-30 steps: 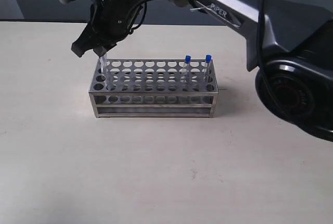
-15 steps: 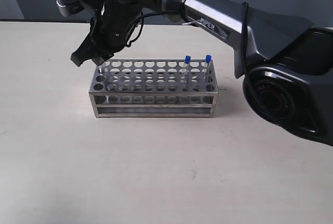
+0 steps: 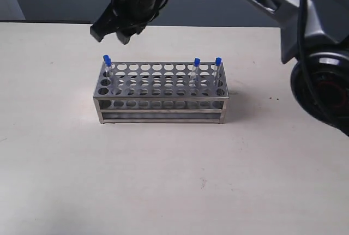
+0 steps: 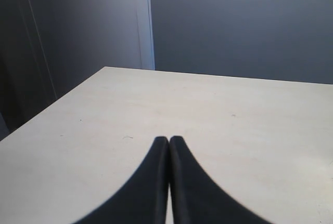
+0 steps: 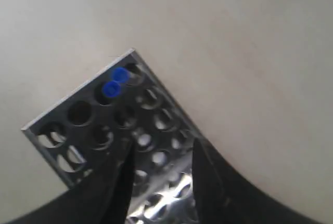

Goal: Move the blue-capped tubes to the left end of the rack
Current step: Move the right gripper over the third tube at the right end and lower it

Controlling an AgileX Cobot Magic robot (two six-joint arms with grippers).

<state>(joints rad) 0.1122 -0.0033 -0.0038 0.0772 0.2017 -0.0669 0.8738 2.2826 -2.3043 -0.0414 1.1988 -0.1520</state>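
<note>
The steel rack (image 3: 161, 96) stands mid-table. At its left end, two blue-capped tubes show close together at the back corner. Two more blue-capped tubes (image 3: 196, 63) (image 3: 218, 62) stand in the back row near the right end. My right gripper (image 3: 111, 34) hangs open and empty above the rack's left end. In the right wrist view, my right gripper (image 5: 162, 148) looks down on the rack (image 5: 78, 112). Two blue caps (image 5: 120, 75) (image 5: 110, 89) sit side by side near the rack's corner. My left gripper (image 4: 168, 140) is shut over bare table, away from the rack.
The pale table (image 3: 174, 180) spreads around the rack. The right arm's dark base (image 3: 322, 90) stands at the right edge, and its link spans the top of the exterior view. The table's far edge (image 4: 218, 76) meets a grey wall.
My right gripper let go of the tube it lowered into the left end hole and rose well above the rack. The tube's blue cap now shows there.
</note>
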